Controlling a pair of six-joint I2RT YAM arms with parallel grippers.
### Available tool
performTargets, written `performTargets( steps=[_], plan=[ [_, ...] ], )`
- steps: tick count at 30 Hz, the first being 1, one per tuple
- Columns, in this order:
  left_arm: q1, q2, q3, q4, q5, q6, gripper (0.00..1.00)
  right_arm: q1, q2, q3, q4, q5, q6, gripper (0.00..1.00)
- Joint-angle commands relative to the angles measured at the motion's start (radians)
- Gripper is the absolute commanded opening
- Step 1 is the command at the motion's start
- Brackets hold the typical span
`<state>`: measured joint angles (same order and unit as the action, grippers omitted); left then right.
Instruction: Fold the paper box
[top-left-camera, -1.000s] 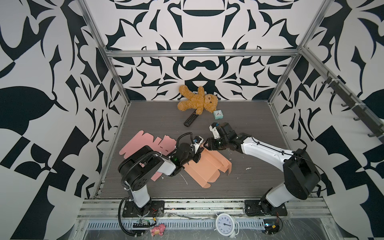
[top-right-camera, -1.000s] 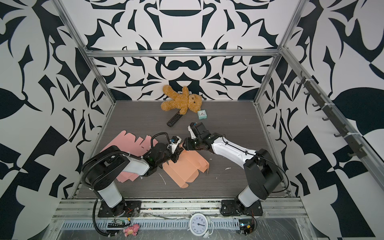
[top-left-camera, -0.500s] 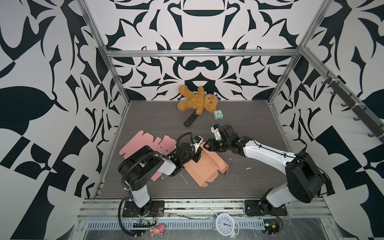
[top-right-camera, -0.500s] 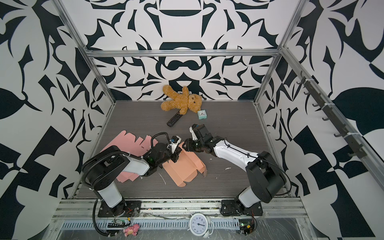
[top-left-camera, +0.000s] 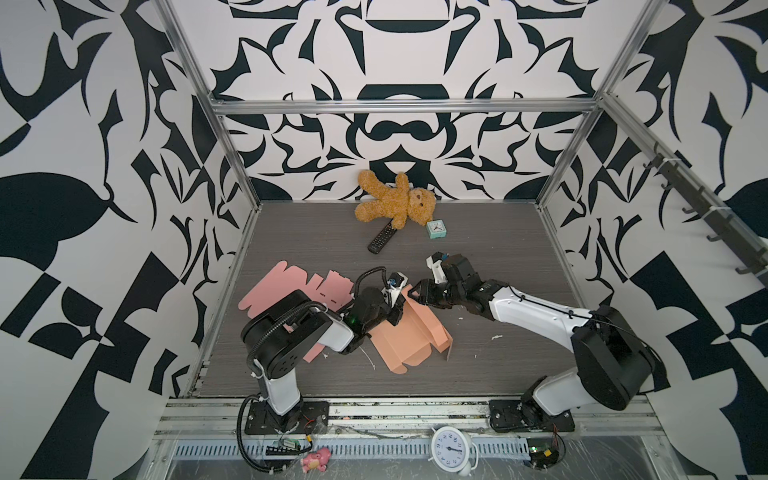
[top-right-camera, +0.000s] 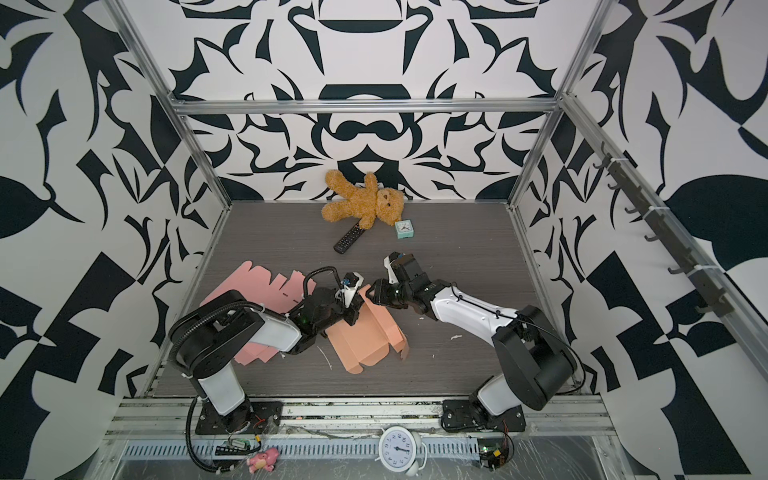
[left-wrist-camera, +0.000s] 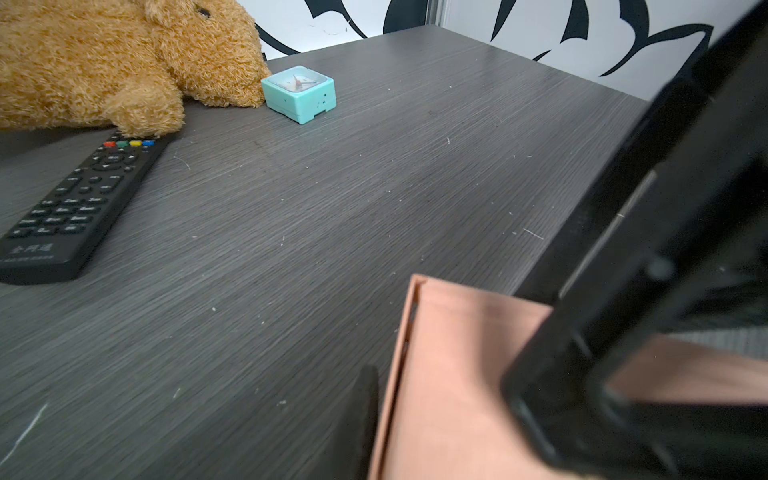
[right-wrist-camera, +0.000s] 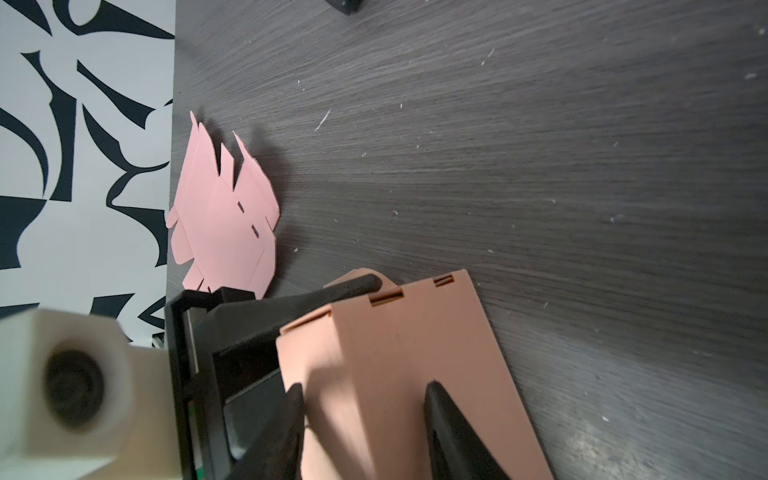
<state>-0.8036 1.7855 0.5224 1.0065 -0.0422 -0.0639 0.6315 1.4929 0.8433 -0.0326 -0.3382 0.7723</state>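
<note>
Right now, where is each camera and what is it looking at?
Top views: high up, looking down at the table, both arms, teddy bear.
Left wrist: low, facing the remote, small clock; left gripper on the orange box.
Right wrist: facing the pink sheets; right gripper around the box.
All views show the box.

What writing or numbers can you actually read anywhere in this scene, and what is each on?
"1" to "12": hour numerals on the white alarm clock in front of the table.
Remote control: white characters printed near its end, too blurred to read; key labels too small.
Small teal clock: dial marks too small to read.
Orange paper box, pink sheets: no print.
</note>
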Motion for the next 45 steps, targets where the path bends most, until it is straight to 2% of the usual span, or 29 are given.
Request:
performTargets(
  steps=[1, 9, 19, 25, 35, 45],
  plan=[
    [-0.008, 0.036, 0.032, 0.065, 0.007, -0.006, 0.21, 0.011, -0.007, -0.002, 0.020, -0.027, 0.015, 0.48],
    [-0.007, 0.068, 0.056, 0.079, 0.037, 0.002, 0.22, 0.008, 0.015, -0.016, 0.052, -0.034, 0.034, 0.47],
    [-0.012, 0.054, 0.021, 0.096, 0.001, 0.001, 0.18, 0.004, 0.017, -0.044, 0.089, -0.045, 0.063, 0.46],
    [-0.017, 0.057, 0.014, 0.096, 0.018, 0.006, 0.23, 0.002, 0.008, -0.046, 0.084, -0.038, 0.062, 0.46],
    [-0.017, 0.075, 0.026, 0.094, 0.035, 0.007, 0.25, -0.009, 0.000, -0.056, 0.074, -0.031, 0.057, 0.46],
    [-0.017, 0.176, 0.035, 0.166, -0.002, 0.002, 0.29, -0.015, 0.009, -0.053, 0.075, -0.036, 0.056, 0.45]
  ],
)
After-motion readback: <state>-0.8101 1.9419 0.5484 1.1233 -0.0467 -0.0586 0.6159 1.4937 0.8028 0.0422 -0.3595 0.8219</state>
